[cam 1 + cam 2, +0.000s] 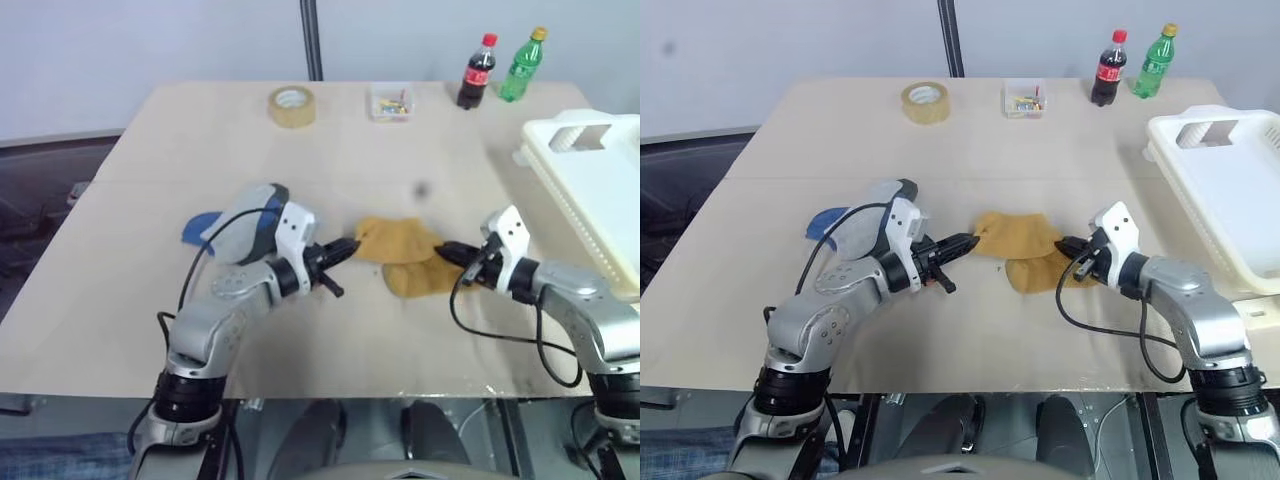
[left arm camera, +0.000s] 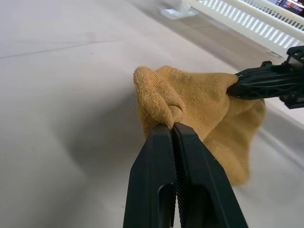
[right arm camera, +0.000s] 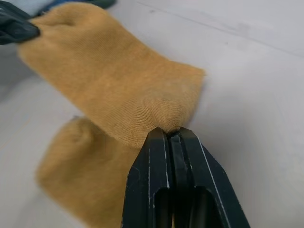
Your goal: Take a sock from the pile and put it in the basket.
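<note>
basket cut off by frame edge, blue sock half hidden behind left arm

Fuzzy knitted mustard cloth sock, matt beige table, ribbed white plastic basket.

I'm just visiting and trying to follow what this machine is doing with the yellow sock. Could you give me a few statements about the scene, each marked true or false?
1. Both tools pinch the mustard-yellow sock, the left tool at one end and the right tool at the other. True.
2. The sock already lies in the white basket. False: it is over the table.
3. Two bottles stand at the table's far edge. True.
4. The roll of tape sits inside the basket. False: it lies on the table.
</note>
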You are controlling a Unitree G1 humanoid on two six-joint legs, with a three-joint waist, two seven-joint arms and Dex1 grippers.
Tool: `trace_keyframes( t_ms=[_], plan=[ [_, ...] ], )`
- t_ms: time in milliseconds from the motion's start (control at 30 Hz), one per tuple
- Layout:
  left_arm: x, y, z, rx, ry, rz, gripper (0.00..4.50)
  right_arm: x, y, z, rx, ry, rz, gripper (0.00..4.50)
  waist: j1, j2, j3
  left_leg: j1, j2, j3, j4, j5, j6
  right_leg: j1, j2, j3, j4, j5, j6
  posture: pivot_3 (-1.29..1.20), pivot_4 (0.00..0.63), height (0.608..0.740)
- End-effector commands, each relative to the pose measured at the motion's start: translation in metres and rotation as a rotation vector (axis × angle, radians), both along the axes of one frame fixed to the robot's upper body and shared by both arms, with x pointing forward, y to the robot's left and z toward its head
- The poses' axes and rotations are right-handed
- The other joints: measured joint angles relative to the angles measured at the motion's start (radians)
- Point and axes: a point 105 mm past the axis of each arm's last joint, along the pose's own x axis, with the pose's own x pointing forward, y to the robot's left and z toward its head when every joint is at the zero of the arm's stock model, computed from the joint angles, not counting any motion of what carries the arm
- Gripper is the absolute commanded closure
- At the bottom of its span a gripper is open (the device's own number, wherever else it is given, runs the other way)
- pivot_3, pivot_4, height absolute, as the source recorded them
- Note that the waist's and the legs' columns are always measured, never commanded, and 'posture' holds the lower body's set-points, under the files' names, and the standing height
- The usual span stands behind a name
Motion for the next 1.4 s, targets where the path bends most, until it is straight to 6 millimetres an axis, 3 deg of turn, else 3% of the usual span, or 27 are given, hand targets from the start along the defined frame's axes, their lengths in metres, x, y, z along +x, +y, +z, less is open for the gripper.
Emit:
trace_keyframes(
  t_ms=[33, 333, 433, 533, 800, 900, 967, 1000, 1200, 1333, 1400],
  plan=[
    [0.004, -0.006, 0.006, 0.004, -0.064, -0.001, 4.46, 0.008, 0.008, 0.009, 0.012, -0.078, 0.020, 4.50, 0.000, 0.000, 0.000, 0.000, 0.000, 0.000, 0.000, 0.000, 0.000, 0.000, 0.000, 0.000, 0.000, 0.000, 0.000, 0.00, 0.150, 0.740],
    [0.016, -0.022, 0.004, -0.004, -0.103, 0.000, 4.46, 0.034, 0.010, 0.011, -0.026, -0.097, 0.044, 4.50, -0.001, 0.000, 0.000, 0.000, 0.000, 0.000, -0.001, 0.000, 0.000, 0.000, 0.000, 0.000, -0.001, 0.000, 0.000, 0.00, 0.150, 0.740],
    [0.015, -0.021, 0.001, 0.005, -0.104, 0.001, 4.50, 0.039, 0.007, 0.011, -0.025, -0.091, 0.025, 3.68, -0.002, 0.000, 0.000, -0.001, 0.000, 0.000, -0.001, 0.000, 0.000, -0.001, 0.000, 0.000, -0.001, 0.000, 0.000, 0.00, 0.150, 0.740],
    [0.015, -0.019, -0.003, 0.017, -0.101, 0.006, 4.50, 0.043, 0.009, 0.015, 0.014, -0.085, 0.009, 2.37, -0.003, 0.000, 0.000, -0.001, 0.000, 0.000, -0.001, 0.000, 0.000, -0.001, 0.000, 0.000, 0.000, 0.000, 0.000, 0.00, 0.150, 0.740],
    [0.016, -0.017, -0.008, 0.026, -0.093, 0.018, 4.50, 0.048, 0.019, 0.016, 0.060, -0.028, 0.026, 2.37, -0.002, 0.000, 0.000, -0.001, 0.000, 0.000, -0.001, 0.000, 0.000, -0.001, 0.000, 0.000, 0.000, 0.000, 0.000, 0.00, 0.150, 0.740],
    [0.015, -0.016, -0.009, 0.029, -0.091, 0.024, 4.50, 0.053, 0.016, 0.014, 0.030, -0.036, 0.006, 3.19, -0.002, 0.000, 0.000, -0.001, 0.000, 0.000, -0.001, 0.000, 0.000, -0.001, 0.000, 0.000, 0.000, 0.000, 0.000, 0.00, 0.150, 0.740],
    [0.016, -0.014, -0.009, 0.033, -0.092, 0.028, 4.50, 0.055, 0.014, 0.015, 0.024, -0.041, 0.000, 4.17, -0.003, 0.000, 0.000, -0.001, 0.000, 0.000, -0.001, 0.000, 0.000, -0.001, 0.000, 0.000, 0.000, 0.000, 0.000, 0.00, 0.150, 0.740],
    [0.017, -0.014, -0.009, 0.033, -0.093, 0.032, 4.50, 0.056, 0.014, 0.017, 0.030, -0.046, -0.001, 4.45, -0.004, 0.000, 0.000, -0.001, 0.000, 0.000, -0.001, 0.000, 0.000, -0.001, 0.000, 0.000, 0.000, 0.000, 0.000, 0.00, 0.150, 0.740],
    [0.011, -0.012, 0.001, -0.029, -0.104, 0.023, 4.50, 0.054, 0.012, 0.033, 0.050, -0.092, 0.007, 4.45, -0.004, 0.000, 0.000, -0.001, 0.000, 0.000, -0.001, 0.000, 0.000, -0.001, 0.000, 0.000, 0.000, 0.000, 0.000, 0.00, 0.150, 0.740],
    [-0.030, -0.030, 0.036, -0.291, -0.113, -0.174, 4.50, 0.038, 0.007, 0.054, 0.061, -0.110, 0.021, 4.45, -0.003, 0.001, 0.000, -0.003, 0.000, 0.000, -0.001, 0.000, 0.000, -0.003, 0.000, 0.001, 0.000, 0.000, 0.000, 0.00, 0.150, 0.740],
    [-0.044, -0.033, 0.042, -0.318, -0.115, -0.226, 4.50, 0.027, 0.003, 0.059, 0.050, -0.100, 0.035, 4.45, 0.001, 0.001, 0.000, -0.004, 0.000, -0.001, 0.000, 0.000, 0.000, -0.004, -0.001, -0.001, -0.001, 0.000, 0.000, 0.00, 0.150, 0.740]
  ],
)
